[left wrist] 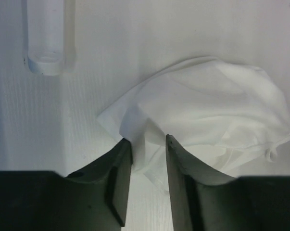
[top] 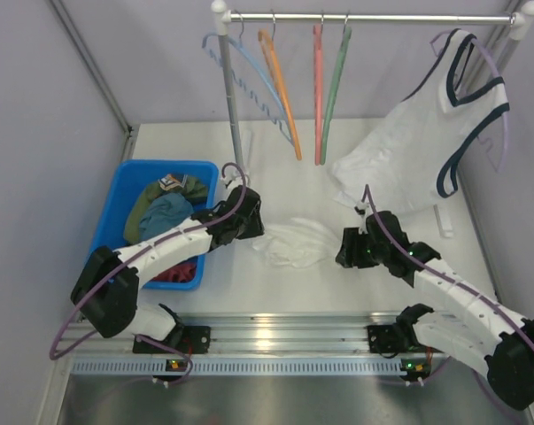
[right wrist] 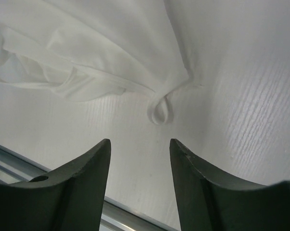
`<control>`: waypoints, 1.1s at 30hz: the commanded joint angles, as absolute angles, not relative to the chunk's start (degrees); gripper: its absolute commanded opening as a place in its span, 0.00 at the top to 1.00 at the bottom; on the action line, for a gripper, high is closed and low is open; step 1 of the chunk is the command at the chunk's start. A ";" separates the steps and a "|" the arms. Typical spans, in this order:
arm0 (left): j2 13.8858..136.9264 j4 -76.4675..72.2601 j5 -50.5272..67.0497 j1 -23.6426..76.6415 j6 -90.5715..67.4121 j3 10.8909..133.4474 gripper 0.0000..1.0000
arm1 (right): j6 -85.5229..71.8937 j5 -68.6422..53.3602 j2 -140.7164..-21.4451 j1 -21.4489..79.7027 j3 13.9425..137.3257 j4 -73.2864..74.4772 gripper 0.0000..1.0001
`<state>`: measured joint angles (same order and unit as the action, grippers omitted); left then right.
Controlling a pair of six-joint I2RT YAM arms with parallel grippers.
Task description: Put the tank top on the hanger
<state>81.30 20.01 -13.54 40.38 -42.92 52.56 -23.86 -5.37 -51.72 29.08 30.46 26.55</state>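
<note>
The plain white tank top (top: 293, 243) lies crumpled on the table between my two grippers. In the left wrist view the tank top (left wrist: 212, 106) has a folded corner reaching in between the jaws of my left gripper (left wrist: 148, 142), which stand open around it. My left gripper (top: 253, 226) is at the top's left edge. My right gripper (top: 346, 250) is at its right edge, open and empty (right wrist: 140, 144), with a small strap loop (right wrist: 160, 108) just ahead of the fingertips. The sage-green hanger (top: 336, 84) hangs on the rail at the back.
An orange hanger (top: 280, 88), a salmon-red one (top: 318, 88) and a pale blue one (top: 249, 80) hang on the rail. A navy-trimmed tank top (top: 435, 133) hangs at the right. A blue bin (top: 134, 177) of clothes stands left. The rack post (top: 234, 115) rises behind the left gripper.
</note>
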 commanded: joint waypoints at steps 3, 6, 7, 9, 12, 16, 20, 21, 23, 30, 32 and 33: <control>79.72 15.38 -8.18 40.60 -39.03 53.79 0.52 | -25.31 -5.10 -55.63 31.11 29.97 18.38 0.51; 77.35 17.66 -8.61 40.52 -35.70 53.70 0.51 | -26.54 -4.14 -56.69 31.72 28.92 17.49 0.54; 76.04 18.28 -8.70 40.60 -34.90 53.53 0.51 | -26.89 -3.70 -56.95 31.82 28.39 16.97 0.54; 75.06 18.81 -7.39 40.69 -32.35 53.17 0.51 | -27.42 -2.64 -57.30 31.90 27.95 16.61 0.55; 74.01 20.39 -6.25 42.27 -29.19 53.96 0.51 | -27.86 -2.11 -58.53 31.90 27.77 16.26 0.57; 73.56 21.01 -6.52 46.04 -25.06 55.54 0.49 | -28.56 -1.67 -59.50 32.17 27.77 15.38 0.57; 77.60 20.83 -5.01 49.83 -21.62 57.65 0.49 | -28.74 -1.23 -60.29 32.43 27.95 15.29 0.57; 78.56 20.31 -5.01 50.70 -21.27 57.74 0.49 | -28.83 -1.06 -60.38 32.34 27.86 15.38 0.57; 81.38 18.73 -4.40 52.64 -20.22 57.83 0.49 | -29.00 -0.88 -60.21 32.43 27.77 15.56 0.57; 88.68 18.72 -2.11 55.55 -17.05 59.94 0.51 | -29.88 -0.53 -59.59 32.52 26.98 15.38 0.56; 90.00 18.81 -2.11 55.81 -16.44 60.12 0.51 | -29.88 -0.53 -59.76 32.52 27.07 15.12 0.56; 90.78 18.81 -2.37 55.98 -16.26 60.12 0.51 | -29.97 -0.44 -59.94 32.52 26.98 14.86 0.56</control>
